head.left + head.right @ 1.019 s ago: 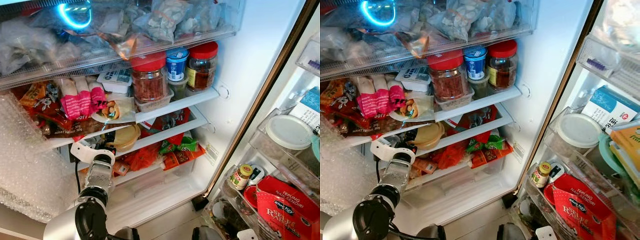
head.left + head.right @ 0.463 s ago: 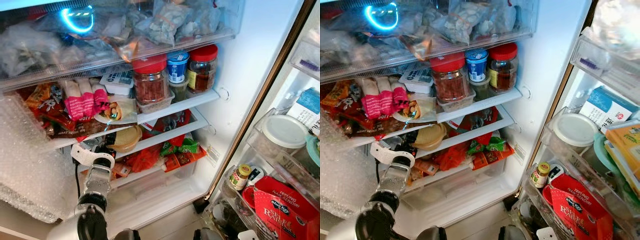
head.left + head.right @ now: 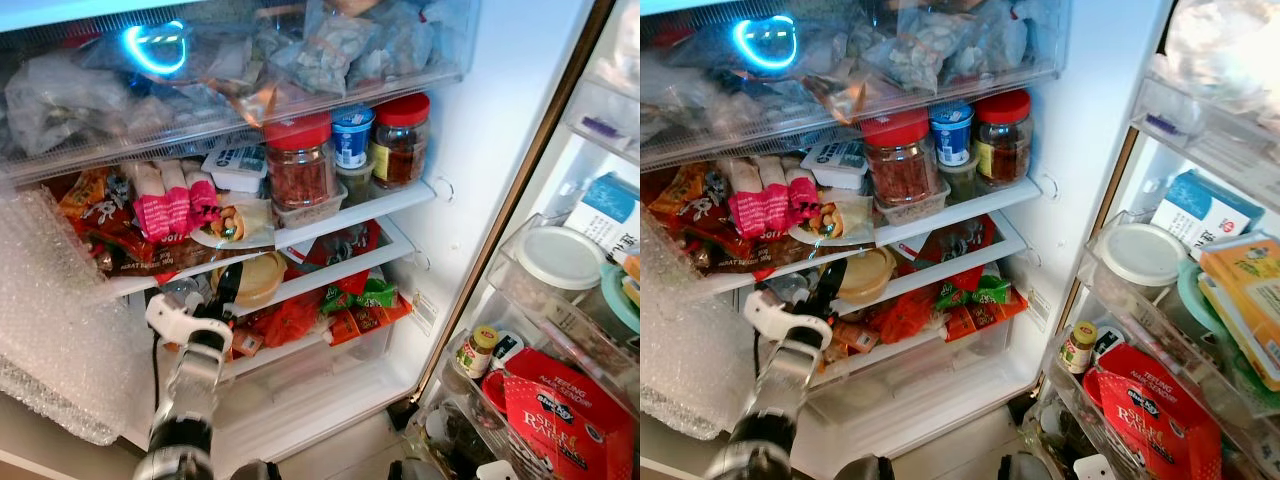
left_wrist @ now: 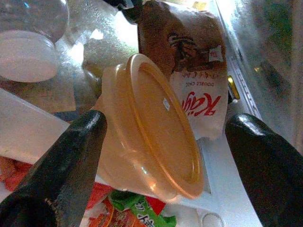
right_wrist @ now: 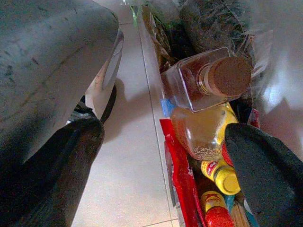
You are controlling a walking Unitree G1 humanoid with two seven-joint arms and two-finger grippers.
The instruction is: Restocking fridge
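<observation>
Red box in door [image 3: 560, 420]: "SELF RAISING" in big white letters, with a small line "TEPUNG NAIK SENDIRI" above it
Brown and white packet [image 4: 189, 61] behind the tan tub: red letters, seen upside down, not clear enough to read
Other labels: too small to read

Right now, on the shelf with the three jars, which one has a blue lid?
The middle jar, small and white-labelled, standing between the two red-lidded jars, which are larger and hold dark contents.
</observation>
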